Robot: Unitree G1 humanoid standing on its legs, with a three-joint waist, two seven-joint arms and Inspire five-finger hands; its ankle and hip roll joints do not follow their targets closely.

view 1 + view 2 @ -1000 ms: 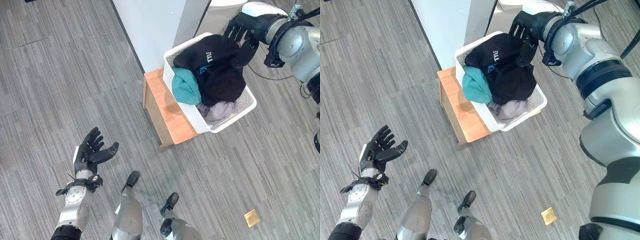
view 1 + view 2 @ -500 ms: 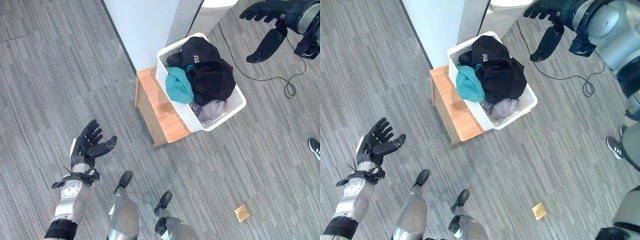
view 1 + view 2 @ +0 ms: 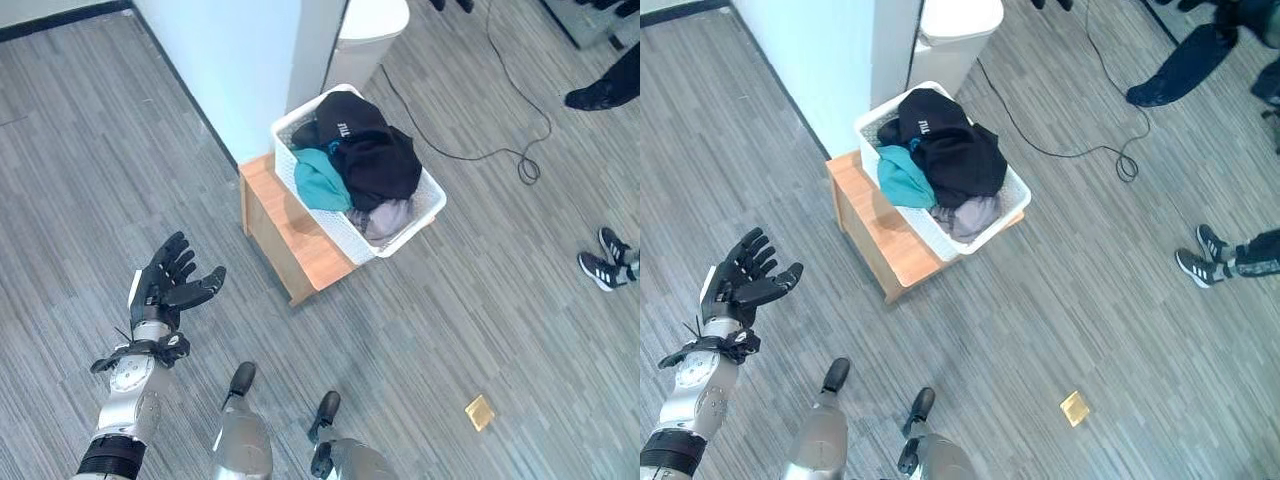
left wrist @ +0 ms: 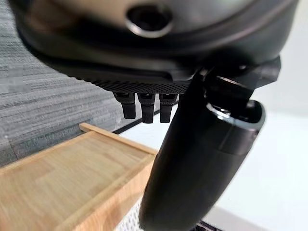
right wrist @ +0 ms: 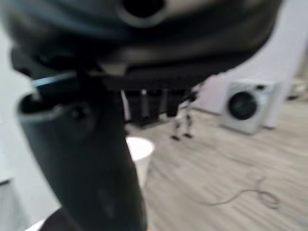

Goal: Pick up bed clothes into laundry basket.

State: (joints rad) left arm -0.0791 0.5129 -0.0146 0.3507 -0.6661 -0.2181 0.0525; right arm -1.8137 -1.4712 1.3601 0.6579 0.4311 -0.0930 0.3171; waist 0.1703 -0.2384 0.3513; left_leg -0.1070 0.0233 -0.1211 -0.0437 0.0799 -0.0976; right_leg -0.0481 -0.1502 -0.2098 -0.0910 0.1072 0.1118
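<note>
Lifted away from the laundry basket [image 3: 432, 196]: right hand [image 5: 91, 144], fingers straight, empty. Left hand [image 3: 165, 290] spread, idle. Clothes [image 3: 365, 155] in; next, fetch more.

The right hand [image 3: 1052, 4] is cut off by the top edge, its fingers partly in sight. In the laundry basket [image 3: 432, 195], the black garment [image 3: 372, 155] covers most of the pale cloth [image 3: 388, 218] beneath. A person's shoes [image 3: 605, 262] are cropped at the right edge.
</note>
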